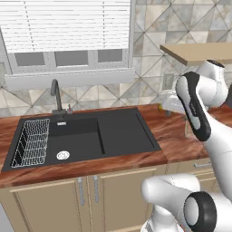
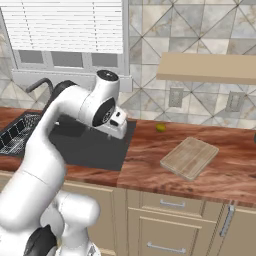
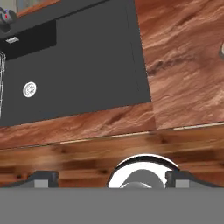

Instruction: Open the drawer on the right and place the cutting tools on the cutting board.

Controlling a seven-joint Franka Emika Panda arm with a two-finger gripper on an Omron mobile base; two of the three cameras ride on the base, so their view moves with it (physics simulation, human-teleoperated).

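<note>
Hovering wide-jawed, my gripper [image 3: 111, 177] is holding nothing; the drawer [image 2: 172, 204] is sitting closed, the cutting board [image 2: 189, 157] bare.

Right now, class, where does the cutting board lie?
In the right base view the cutting board lies flat on the wooden counter, right of the black sink, below the wall shelf and above the closed drawer.
</note>
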